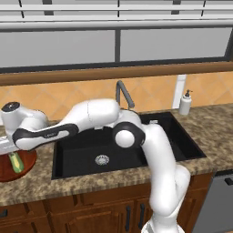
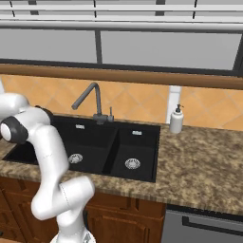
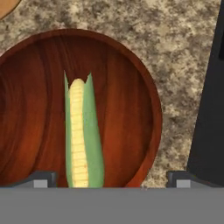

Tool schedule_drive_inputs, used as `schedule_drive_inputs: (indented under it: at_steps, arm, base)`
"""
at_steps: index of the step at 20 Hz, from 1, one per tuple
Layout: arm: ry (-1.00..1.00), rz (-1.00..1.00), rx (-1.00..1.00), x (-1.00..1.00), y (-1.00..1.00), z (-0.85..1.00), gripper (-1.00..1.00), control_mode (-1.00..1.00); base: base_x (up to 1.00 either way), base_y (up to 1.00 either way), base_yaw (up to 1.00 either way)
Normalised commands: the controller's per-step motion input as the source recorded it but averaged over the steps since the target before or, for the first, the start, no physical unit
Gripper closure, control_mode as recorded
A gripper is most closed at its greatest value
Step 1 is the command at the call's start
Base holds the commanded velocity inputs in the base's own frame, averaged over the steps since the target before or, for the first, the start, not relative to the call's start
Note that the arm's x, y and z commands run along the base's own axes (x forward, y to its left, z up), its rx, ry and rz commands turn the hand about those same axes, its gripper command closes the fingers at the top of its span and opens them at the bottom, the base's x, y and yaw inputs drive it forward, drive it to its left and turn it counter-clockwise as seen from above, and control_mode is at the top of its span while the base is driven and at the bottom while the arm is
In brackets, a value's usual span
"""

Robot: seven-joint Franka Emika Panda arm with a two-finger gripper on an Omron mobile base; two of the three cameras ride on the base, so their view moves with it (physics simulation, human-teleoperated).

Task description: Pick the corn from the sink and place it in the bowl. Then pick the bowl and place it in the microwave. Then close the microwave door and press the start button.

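- Left base view: the arm is reaching toward nine o'clock, over the counter (image 1: 113,184) beside the sink (image 1: 123,148). The corn (image 1: 16,161) is lying in the bowl (image 1: 9,170) under the hand.
- Right base view: the sink (image 2: 95,144) is sitting at center with its faucet (image 2: 90,102) at twelve o'clock; a soap bottle (image 2: 176,119) is standing at its two o'clock.
- Hand view: the gripper (image 3: 111,180) is hanging wide open, holding nothing; its fingertips (image 3: 41,178) are flanking the corn (image 3: 81,140), which is lying inside the bowl (image 3: 127,109), tip pointing to twelve o'clock.
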Motion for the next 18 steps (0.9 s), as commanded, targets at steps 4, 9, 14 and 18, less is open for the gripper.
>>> schedule_drive_inputs:
  at_steps: [4, 9, 14, 18]
  arm:
    - [0.00, 0.00, 0.18, -0.03, -0.55, 0.03, -1.00, -1.00]
    - [0.04, 0.00, 0.12, 0.03, -0.21, -0.05, -1.00, -1.00]
    - [0.17, 0.00, 0.08, 0.19, -0.01, 0.07, -1.00, -1.00]
    - [0.22, 0.00, 0.08, 0.13, -0.17, 0.00, -1.00, -1.00]
  base:
    - [0.00, 0.00, 0.00]
    - [0.00, 0.00, 0.00]
    - [0.00, 0.00, 0.00]
    - [0.00, 0.00, 0.00]
